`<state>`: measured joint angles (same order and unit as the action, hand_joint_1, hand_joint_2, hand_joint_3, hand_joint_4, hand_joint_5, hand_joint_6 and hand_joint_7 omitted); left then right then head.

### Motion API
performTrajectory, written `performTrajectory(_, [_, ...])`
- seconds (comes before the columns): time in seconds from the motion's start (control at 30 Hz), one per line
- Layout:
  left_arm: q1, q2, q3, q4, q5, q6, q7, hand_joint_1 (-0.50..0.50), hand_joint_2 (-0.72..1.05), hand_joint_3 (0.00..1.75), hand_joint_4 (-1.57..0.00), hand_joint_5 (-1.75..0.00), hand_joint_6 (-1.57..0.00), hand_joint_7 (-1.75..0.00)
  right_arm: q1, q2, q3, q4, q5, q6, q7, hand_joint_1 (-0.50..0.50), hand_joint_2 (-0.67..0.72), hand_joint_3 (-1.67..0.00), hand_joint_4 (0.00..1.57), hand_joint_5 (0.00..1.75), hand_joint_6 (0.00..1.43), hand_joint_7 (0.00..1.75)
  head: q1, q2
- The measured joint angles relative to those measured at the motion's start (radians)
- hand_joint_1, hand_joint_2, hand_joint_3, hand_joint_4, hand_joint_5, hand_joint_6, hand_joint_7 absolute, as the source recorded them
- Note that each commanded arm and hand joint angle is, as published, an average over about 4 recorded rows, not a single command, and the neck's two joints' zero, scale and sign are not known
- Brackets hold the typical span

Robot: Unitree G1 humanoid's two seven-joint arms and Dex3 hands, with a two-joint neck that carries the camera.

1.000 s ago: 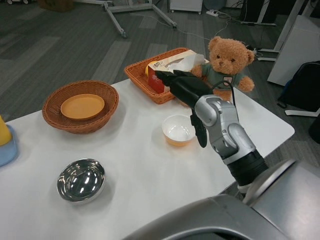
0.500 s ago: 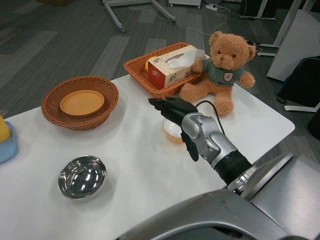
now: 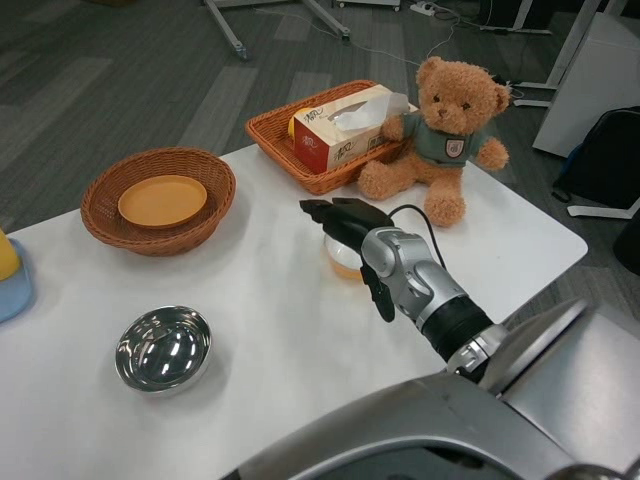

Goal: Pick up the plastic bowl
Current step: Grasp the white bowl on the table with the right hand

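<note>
The plastic bowl [image 3: 338, 259] is small, white above and orange below, and stands on the white table [image 3: 270, 320] in front of the teddy bear. My right hand [image 3: 352, 222] lies over it with its fingers stretched flat across the top, pointing left, and covers most of the bowl. One finger hangs down on the near side of the bowl. The fingers are not closed around the bowl, and contact with the rim cannot be made out. My left hand is out of the picture.
A teddy bear [image 3: 446, 135] sits just behind the bowl. Next to it, a rectangular wicker basket [image 3: 283, 143] holds a tissue box [image 3: 340, 125]. At the left, a round wicker basket [image 3: 210, 215] holds an orange plate [image 3: 162, 200]. A steel bowl [image 3: 163, 347] sits near left.
My right hand has come down and toward me from beside the tissue basket, ending over the plastic bowl. In the last half second it has barely moved. The view has shifted slightly.
</note>
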<state>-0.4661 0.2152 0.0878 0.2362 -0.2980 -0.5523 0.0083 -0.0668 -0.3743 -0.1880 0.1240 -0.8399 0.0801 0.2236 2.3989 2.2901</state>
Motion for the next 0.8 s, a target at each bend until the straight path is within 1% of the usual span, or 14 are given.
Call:
performTrajectory(0.13, [0.0, 0.0, -0.006, 0.002, 0.0, 0.0, 0.0, -0.48, 0.6, 0.0, 0.0, 0.0, 0.0, 0.0, -0.004, 0.0, -0.014, 0.004, -0.054, -0.002, -0.002, -0.46, 0.72, 0.0, 0.0, 0.0, 0.01, 0.0, 0.002, 0.002])
performTrajectory(0.4, [0.0, 0.0, -0.015, 0.003, 0.0, 0.0, 0.0, -0.48, 0.6, 0.0, 0.0, 0.0, 0.0, 0.0, -0.028, 0.005, -0.042, 0.054, -0.089, -0.004, -0.032, -0.46, 0.72, 0.0, 0.0, 0.0, 0.0, 0.0, 0.001, 0.003])
performTrajectory(0.5, [0.0, 0.0, -0.018, 0.003, 0.0, 0.0, 0.0, -0.48, 0.6, 0.0, 0.0, 0.0, 0.0, 0.0, -0.054, 0.005, -0.038, 0.071, -0.13, 0.014, -0.039, -0.46, 0.72, 0.0, 0.0, 0.0, 0.0, 0.0, -0.008, 0.002])
performTrajectory(0.63, [0.0, 0.0, -0.019, 0.004, -0.002, 0.0, 0.0, -0.48, 0.6, 0.0, 0.0, 0.0, 0.0, 0.0, -0.09, 0.001, 0.006, 0.102, -0.195, 0.083, -0.053, -0.46, 0.72, 0.0, 0.0, 0.0, 0.0, 0.0, -0.006, 0.0])
performTrajectory(0.8, [0.0, -0.001, -0.022, 0.008, -0.005, 0.0, 0.0, -0.48, 0.6, 0.0, 0.0, 0.0, 0.0, 0.0, -0.169, -0.004, 0.062, 0.24, -0.204, 0.1, -0.109, -0.46, 0.72, 0.0, 0.0, 0.0, 0.0, 0.0, 0.003, 0.005])
